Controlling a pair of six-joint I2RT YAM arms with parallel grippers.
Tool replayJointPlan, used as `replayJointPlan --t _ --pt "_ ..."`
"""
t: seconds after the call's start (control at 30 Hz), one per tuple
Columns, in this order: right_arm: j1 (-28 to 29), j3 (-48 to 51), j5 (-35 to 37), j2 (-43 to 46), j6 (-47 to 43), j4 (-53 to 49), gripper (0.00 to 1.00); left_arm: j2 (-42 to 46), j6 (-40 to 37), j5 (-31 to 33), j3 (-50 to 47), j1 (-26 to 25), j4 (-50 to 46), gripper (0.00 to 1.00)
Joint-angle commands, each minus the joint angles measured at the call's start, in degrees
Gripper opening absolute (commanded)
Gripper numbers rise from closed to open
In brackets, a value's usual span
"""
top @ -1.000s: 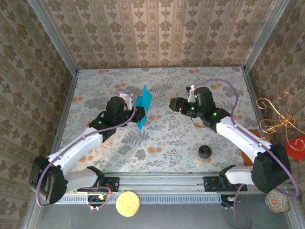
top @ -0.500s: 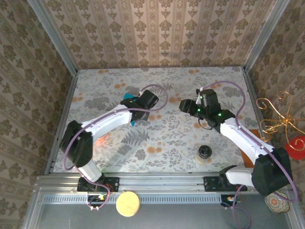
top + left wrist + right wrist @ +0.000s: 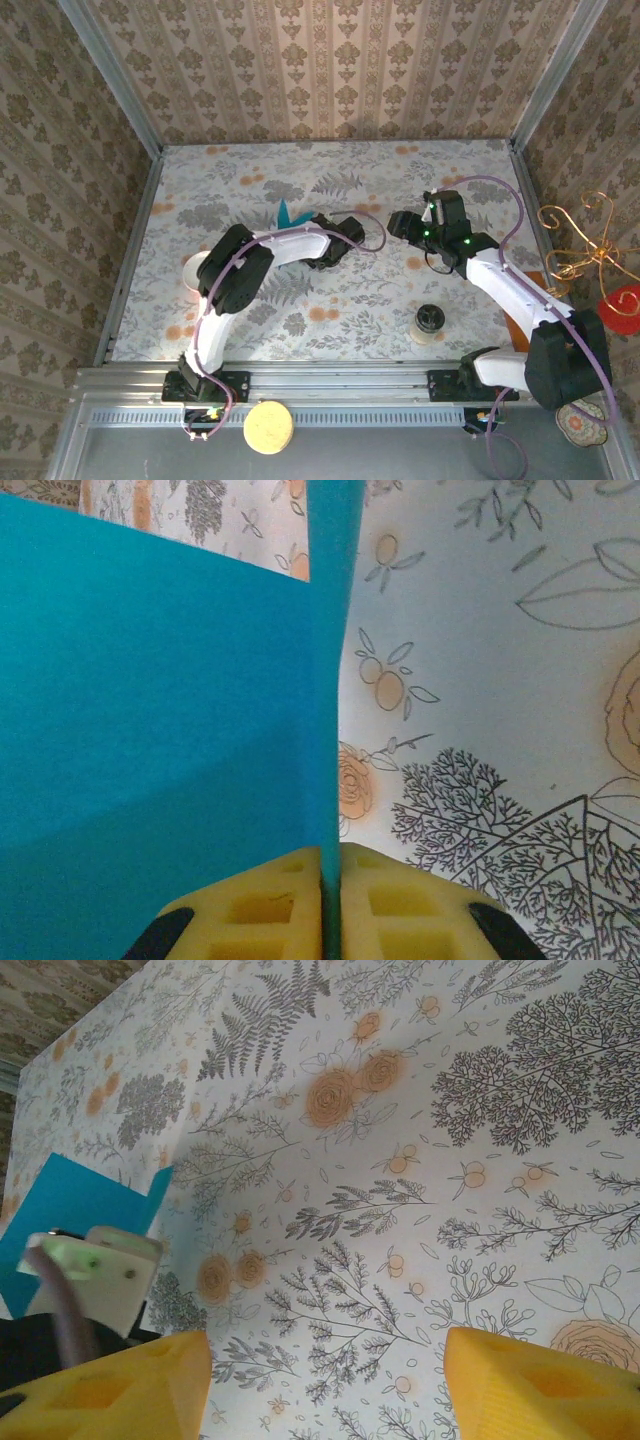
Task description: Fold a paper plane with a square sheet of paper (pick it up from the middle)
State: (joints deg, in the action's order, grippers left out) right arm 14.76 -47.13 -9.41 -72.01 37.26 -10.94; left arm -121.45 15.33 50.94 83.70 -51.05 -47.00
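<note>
- A small pale cylinder with a dark top (image 3: 430, 322) stands on the floral-printed tabletop (image 3: 450, 170) near the right arm, well apart from both hands. A yellow round disc (image 3: 268, 427) lies on the near rail.
- In the top view the left arm's white link (image 3: 285, 243) covers most of the teal-blue square sheet of paper (image 3: 290, 213). Only a teal point shows on its far side, left of the tabletop's centre.
- Compared with half a second ago, the left arm's elbow and wrist have swung right. The right hand (image 3: 398, 222) has drawn slightly right.
- The left hand (image 3: 330, 865) is clamped on the paper. One edge runs straight ahead from between its yellow fingers (image 3: 250, 910), and a broad face spreads to their left.
- The right hand's fingers (image 3: 540, 1390) are apart above the tabletop. The paper is beyond them to the left, not touching.
</note>
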Motion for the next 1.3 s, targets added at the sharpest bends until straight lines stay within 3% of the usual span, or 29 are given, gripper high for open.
replayJointPlan --t 0.0,0.47,0.73,0.9,1.1,1.27 --pt "-0.5 0.29 -0.95 -0.16 0.01 -0.4 0.65 -1.64 -0.68 2.17 1.36 -0.62 -0.93 0.14" --pt "-0.61 -0.24 -2.72 -2.67 1.23 0.27 0.65 -2.26 1.48 -9.1 0.59 -2.16 2.88 0.26" --pt "-0.61 -0.24 -2.73 -2.43 1.68 0.07 0.65 2.04 5.35 -14.8 -0.33 -3.13 3.23 0.3" --pt "-0.61 -0.28 -2.37 -2.5 2.2 -0.05 0.67 8.95 9.94 -24.38 -3.72 -4.05 5.32 0.34" --pt "-0.62 0.54 -2.22 -2.69 3.14 1.91 0.69 21.16 14.23 -41.93 -12.1 -2.7 14.8 0.42" --pt "-0.45 1.43 -1.82 -2.22 4.42 3.81 0.72 31.28 16.51 -49.79 -19.7 4.55 21.1 0.52"
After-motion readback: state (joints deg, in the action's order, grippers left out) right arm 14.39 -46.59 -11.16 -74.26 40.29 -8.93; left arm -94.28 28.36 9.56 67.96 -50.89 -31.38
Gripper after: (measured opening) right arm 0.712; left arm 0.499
